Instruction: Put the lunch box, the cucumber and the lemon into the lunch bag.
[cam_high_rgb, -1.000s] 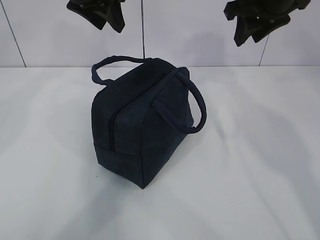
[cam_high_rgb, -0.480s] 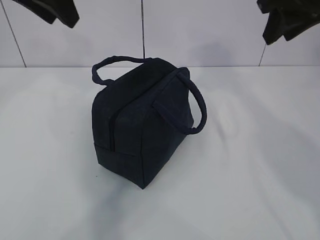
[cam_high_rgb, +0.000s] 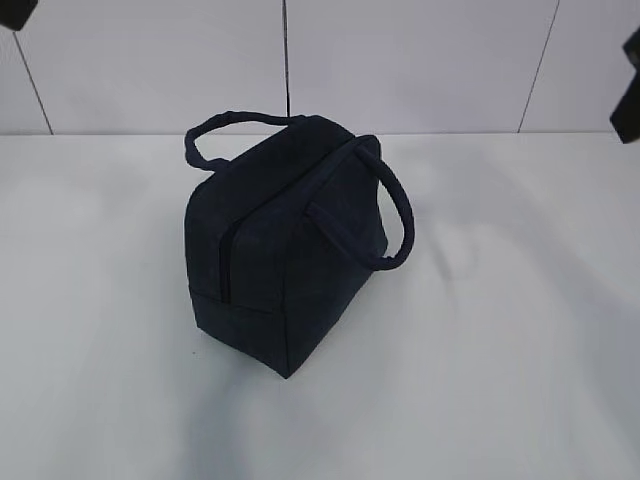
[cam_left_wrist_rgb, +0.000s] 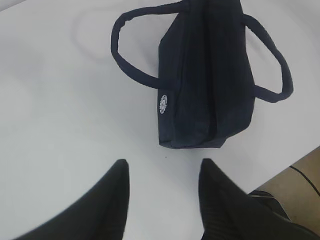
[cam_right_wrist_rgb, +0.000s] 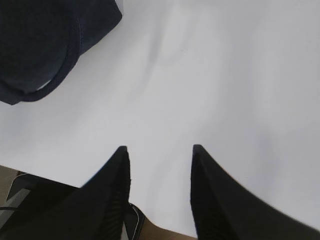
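1. The lunch bag (cam_high_rgb: 285, 245) stands alone on the white table (cam_high_rgb: 500, 330), its zipper (cam_high_rgb: 224, 255) apparently drawn shut along the top ridge and both loop handles (cam_high_rgb: 385, 205) splayed out to the sides.
2. No lunch box, cucumber or lemon shows anywhere on the table, so I judge the packing is done and they are inside the bag, though nothing lets me check that.
3. The left gripper (cam_left_wrist_rgb: 162, 172) hangs high with its two dark fingers spread apart and nothing between them. The bag lies ahead of it and slightly to its right, well below, with the small white logo (cam_left_wrist_rgb: 162, 104) on the side facing it.
4. The right gripper (cam_right_wrist_rgb: 159, 152) is likewise spread wide and empty. Only a corner of the bag and one handle loop sit ahead and to its left, well clear of the fingertips.
5. From where I stand only dark slivers of either arm show at the top corners, so both are far from the bag.
6. If anything is left, I reckon it is no more than parking the arms; no grasp seems called for.
7. Room is generous: bare tabletop surrounds the bag on every side.
8. The table edge (cam_left_wrist_rgb: 295, 160) runs just below and to the right of the left gripper, and another edge (cam_right_wrist_rgb: 45, 172) below and left of the right one, with floor and cables beyond.
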